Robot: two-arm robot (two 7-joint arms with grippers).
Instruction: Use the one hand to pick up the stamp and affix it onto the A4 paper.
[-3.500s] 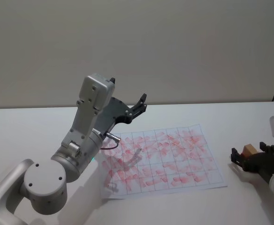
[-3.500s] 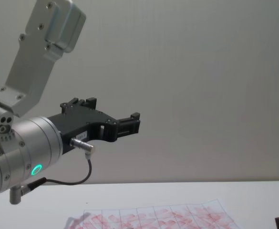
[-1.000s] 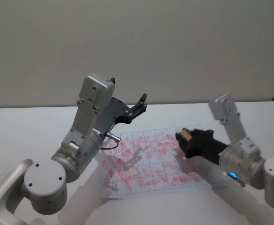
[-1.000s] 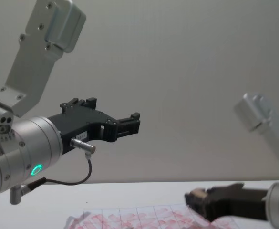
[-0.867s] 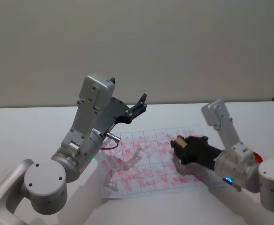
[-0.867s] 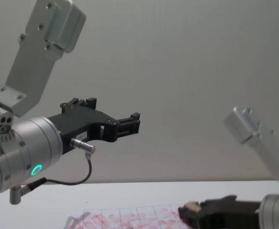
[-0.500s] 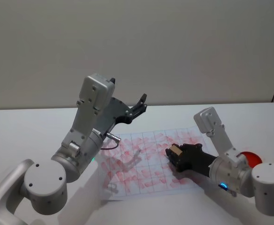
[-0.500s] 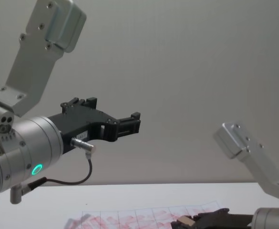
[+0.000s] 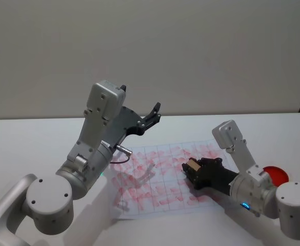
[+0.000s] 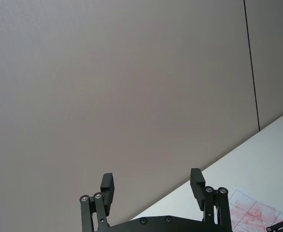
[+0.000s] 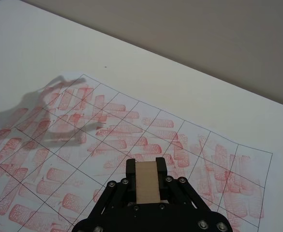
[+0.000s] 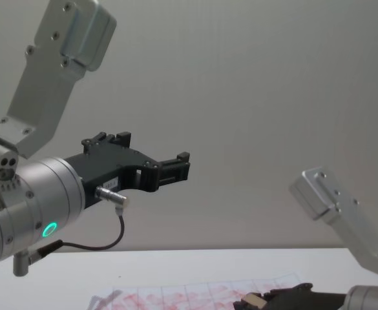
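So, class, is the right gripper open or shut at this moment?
Shut on the stamp: the right gripper clamps both its sides over the A4 paper. The left gripper is raised, open.

underside of stamp (image 9: 193, 165) hidden, perhaps touching paper (image 9: 150, 189).

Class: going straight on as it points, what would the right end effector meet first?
Probably the A4 paper: shut on the stamp, the right end effector angles low across it. Left end effector hangs raised.

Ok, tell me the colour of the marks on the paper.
Red-pink, on the white A4 paper, clearest in the right wrist view.
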